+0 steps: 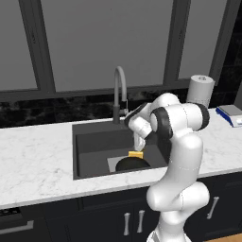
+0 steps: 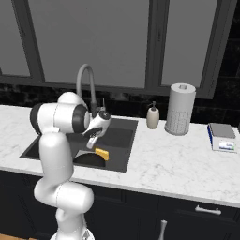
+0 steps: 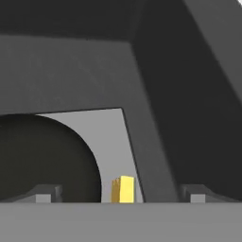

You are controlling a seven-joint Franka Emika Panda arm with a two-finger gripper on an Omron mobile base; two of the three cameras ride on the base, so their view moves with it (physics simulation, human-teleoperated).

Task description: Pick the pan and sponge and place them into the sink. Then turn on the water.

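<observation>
With the small black round frying pan (image 1: 132,164) and the little yellow sponge (image 1: 136,154) both down in the dark grey basin (image 1: 94,146), the gripper (image 3: 120,194) hangs over them, fingers spread and empty, water not running.

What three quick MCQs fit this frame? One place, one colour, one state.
1. Where is the pan?
A. on the counter
B. in the sink
C. held in the hand

2. What colour is the sponge?
A. yellow
B. blue
C. green

3. What is the faucet doing?
A. running a blue stream
B. showing no stream
C. lying detached on the counter

Answers:
1 B, both base views show the black pan on the basin floor.
2 A, it shows yellow beside the pan in all three views.
3 B, no blue stream falls from the spout in either base view.
</observation>
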